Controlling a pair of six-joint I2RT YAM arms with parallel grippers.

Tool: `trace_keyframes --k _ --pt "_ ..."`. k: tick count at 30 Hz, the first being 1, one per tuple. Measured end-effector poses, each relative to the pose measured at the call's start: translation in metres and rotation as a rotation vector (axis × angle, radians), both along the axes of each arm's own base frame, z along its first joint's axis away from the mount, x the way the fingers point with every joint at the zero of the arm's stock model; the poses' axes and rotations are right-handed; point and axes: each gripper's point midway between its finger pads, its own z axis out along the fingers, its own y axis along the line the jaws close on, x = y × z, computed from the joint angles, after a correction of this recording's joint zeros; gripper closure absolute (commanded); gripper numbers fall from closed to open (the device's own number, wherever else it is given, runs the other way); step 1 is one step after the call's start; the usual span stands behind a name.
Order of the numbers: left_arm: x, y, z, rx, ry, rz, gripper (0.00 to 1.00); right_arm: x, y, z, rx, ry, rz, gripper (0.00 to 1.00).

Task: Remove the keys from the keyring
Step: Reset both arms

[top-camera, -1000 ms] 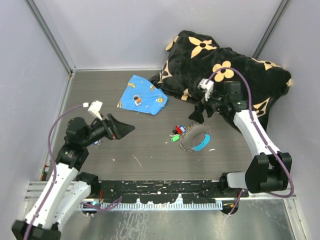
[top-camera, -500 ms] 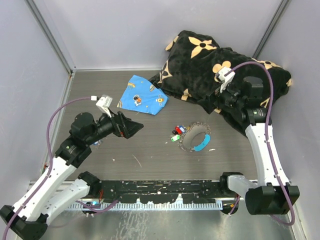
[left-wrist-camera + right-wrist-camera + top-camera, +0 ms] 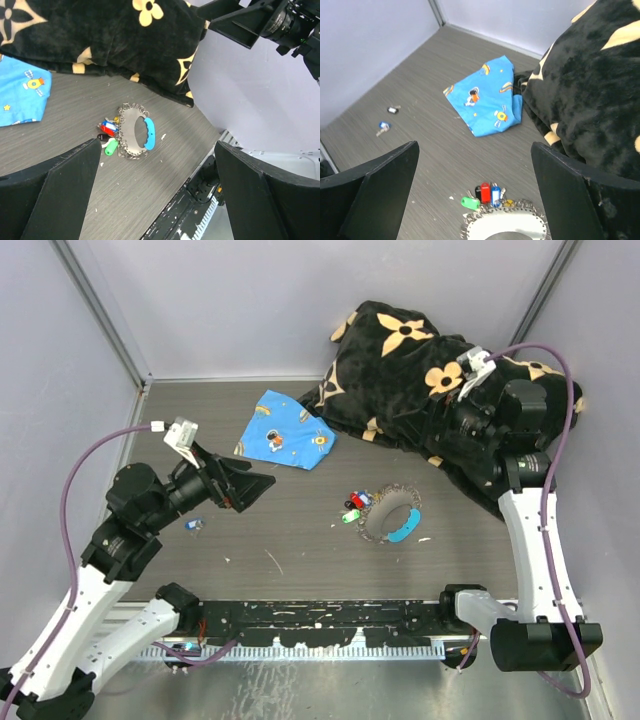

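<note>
Left gripper [image 3: 256, 487] and right gripper [image 3: 474, 145] gape wide, empty; the keyring [image 3: 392, 516] lies on the table [image 3: 300, 545], keys [image 3: 352, 507] bunched against its left side; best pin the loop first, then pinch one key.

Both arms share one build. The left arm [image 3: 80, 610] and right arm [image 3: 530, 530] have smooth white links set between bulky, rounded black joints. A purple cable [image 3: 72, 475] loops off each one and runs to a small white block [image 3: 182, 432] at the wrist. The bases [image 3: 545, 645] are black and boxy. Each gripper carries two matte black fingers [image 3: 55, 195], flat-faced wedges with sharp edges. From above, the left gripper [image 3: 255, 488] reads as a dark triangle.
</note>
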Motion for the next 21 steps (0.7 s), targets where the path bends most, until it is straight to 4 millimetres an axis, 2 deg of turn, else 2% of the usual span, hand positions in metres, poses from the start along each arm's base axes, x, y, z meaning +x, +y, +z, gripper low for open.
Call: trace_keyframes --k 6,9,13,21 --pt "-0.007 -0.002 0.022 -0.008 -0.037 -0.035 0.02 -0.006 0.002 0.035 0.089 0.0 -0.026 0.0" --pt "-0.009 -0.004 0.031 -0.006 -0.063 -0.056 0.02 -0.013 0.004 0.045 0.111 -0.006 -0.023 0.0" --pt "-0.012 -0.007 0.032 0.0 -0.069 -0.083 0.02 -0.018 0.004 0.052 0.098 -0.029 -0.009 0.0" --pt "-0.019 -0.006 0.028 0.005 -0.083 -0.105 0.02 -0.024 0.001 0.052 0.066 -0.037 -0.022 0.0"
